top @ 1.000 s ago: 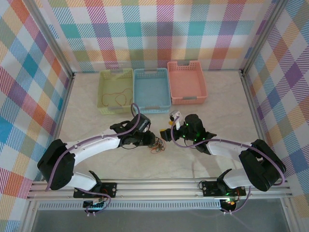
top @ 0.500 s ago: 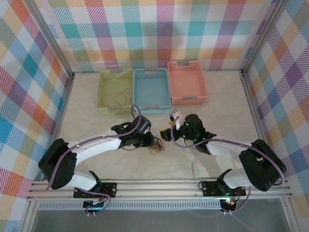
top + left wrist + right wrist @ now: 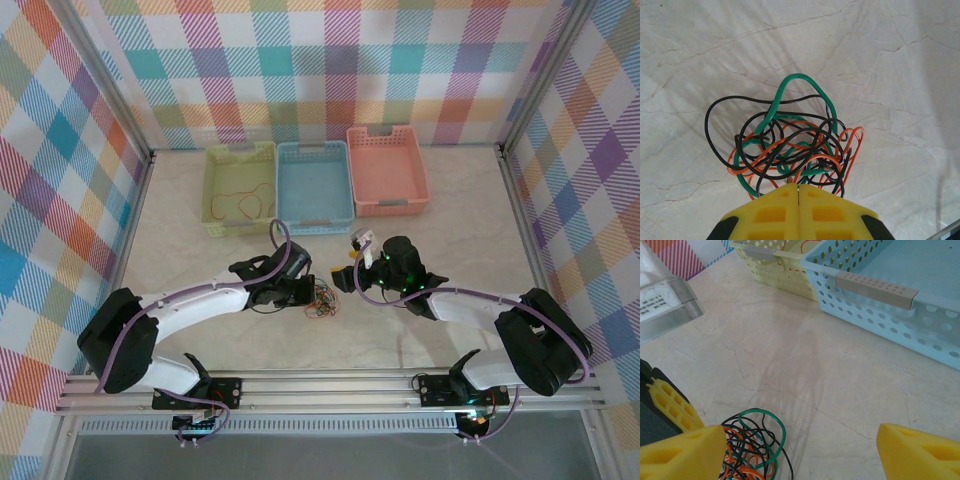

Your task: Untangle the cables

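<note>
The cables [image 3: 322, 300] lie as one tangle of black, orange-red and green wires on the marble table between the two arms. My left gripper [image 3: 305, 293] is at the tangle's left side. In the left wrist view its yellow jaws [image 3: 798, 186] are pressed together, with strands of the cables [image 3: 787, 145] pinched at the tips. My right gripper [image 3: 345, 276] hovers just right of the tangle. It stands wide open [image 3: 800, 450], and the cables [image 3: 752, 450] rest beside its left finger [image 3: 685, 452], with nothing between the fingers.
Three baskets line the back of the table: a yellow-green basket [image 3: 240, 150] holding a loose orange-red wire [image 3: 246, 200], a blue basket [image 3: 314, 146] and a pink basket [image 3: 386, 131]. The blue basket [image 3: 875, 287] is close ahead of the right gripper.
The left gripper's jaws have shut on the near side of the tangle, and the arm has shifted slightly. The right arm has not moved.
</note>
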You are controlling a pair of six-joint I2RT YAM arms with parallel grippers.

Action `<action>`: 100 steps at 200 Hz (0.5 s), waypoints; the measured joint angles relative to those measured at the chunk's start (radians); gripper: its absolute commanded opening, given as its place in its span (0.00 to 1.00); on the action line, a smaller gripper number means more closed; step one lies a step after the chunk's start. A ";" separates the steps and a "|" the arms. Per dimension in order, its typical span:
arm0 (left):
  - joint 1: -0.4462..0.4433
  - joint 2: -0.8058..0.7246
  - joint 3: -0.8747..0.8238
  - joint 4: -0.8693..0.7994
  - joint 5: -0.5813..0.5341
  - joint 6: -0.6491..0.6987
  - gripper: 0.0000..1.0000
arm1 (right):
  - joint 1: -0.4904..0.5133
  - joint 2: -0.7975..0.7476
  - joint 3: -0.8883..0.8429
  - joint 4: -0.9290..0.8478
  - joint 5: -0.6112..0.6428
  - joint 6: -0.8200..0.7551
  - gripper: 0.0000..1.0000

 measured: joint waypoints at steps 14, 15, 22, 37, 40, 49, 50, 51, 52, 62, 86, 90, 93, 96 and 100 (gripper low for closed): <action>0.000 -0.011 0.000 0.000 -0.008 0.000 0.00 | 0.000 0.000 0.000 0.000 0.000 0.000 0.79; 0.000 -0.013 0.000 0.000 -0.008 0.000 0.00 | 0.000 0.000 0.000 0.000 0.000 0.000 0.79; 0.000 -0.019 0.000 0.000 -0.011 0.001 0.00 | 0.000 0.000 0.000 0.000 0.000 0.000 0.79; 0.000 -0.036 -0.001 0.000 -0.018 0.005 0.00 | 0.000 0.000 0.000 0.000 0.000 0.000 0.79; 0.000 -0.039 -0.001 0.000 -0.018 0.006 0.00 | 0.000 0.000 0.000 0.000 0.000 0.000 0.79; 0.000 -0.051 -0.001 0.000 -0.019 0.011 0.00 | 0.000 0.000 0.000 0.001 0.000 0.000 0.79; 0.000 -0.052 -0.001 0.000 -0.019 0.011 0.00 | 0.000 0.000 0.000 0.001 0.000 0.000 0.79; 0.000 -0.053 -0.001 0.000 -0.019 0.011 0.00 | 0.000 0.000 0.000 0.001 0.000 0.000 0.79; 0.000 -0.055 -0.001 0.000 -0.019 0.012 0.00 | 0.000 0.000 0.000 0.001 0.000 0.000 0.79; 0.000 -0.068 -0.002 -0.001 -0.023 0.016 0.00 | 0.000 0.000 0.000 0.001 0.000 0.000 0.79; 0.000 -0.106 -0.011 -0.001 -0.034 0.023 0.00 | 0.000 -0.004 0.000 0.008 0.000 0.000 0.79; 0.000 -0.113 -0.013 -0.001 -0.037 0.024 0.00 | 0.000 -0.006 0.000 0.009 0.000 0.000 0.79; 0.000 -0.118 -0.014 -0.003 -0.037 0.027 0.00 | 0.000 -0.008 0.000 0.010 0.000 0.000 0.79; 0.000 -0.123 -0.015 -0.004 -0.038 0.027 0.00 | 0.000 -0.009 0.000 0.012 0.000 0.000 0.79; 0.000 -0.129 -0.016 -0.005 -0.040 0.031 0.00 | 0.000 -0.012 0.000 0.013 0.000 0.000 0.79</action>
